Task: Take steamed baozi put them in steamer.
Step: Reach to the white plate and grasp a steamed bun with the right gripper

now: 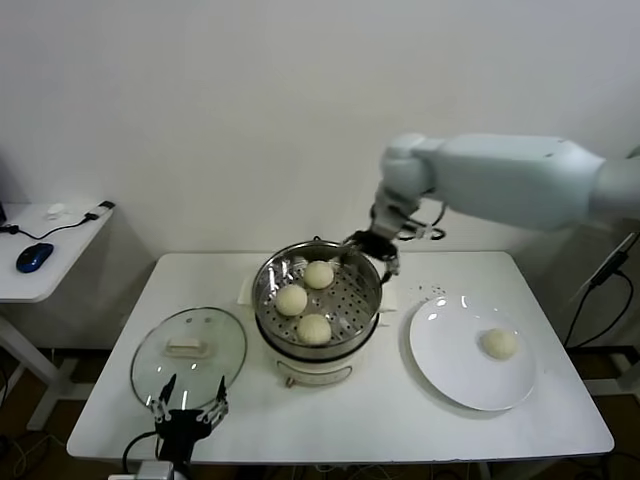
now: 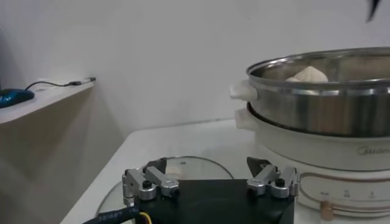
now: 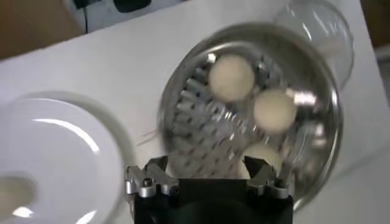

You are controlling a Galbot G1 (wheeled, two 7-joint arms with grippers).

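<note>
Steel round steamer (image 1: 318, 300) holding three; right hand (image 1: 371, 247) open, empty: swing right, straddle last cream-white domed bun (image 1: 499, 343) squarely.

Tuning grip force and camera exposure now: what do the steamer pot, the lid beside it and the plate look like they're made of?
Steamer: polished steel by its look, mirror-bright wall, perforated tray inside; cream base probably plastic.
Lid: clear glass, table visible through it, with an opaque white handle.
Plate: glossy white, sharp light reflections; likely glazed ceramic, though melamine can't be excluded.
Baozi: matte, soft-looking cream dough.
</note>
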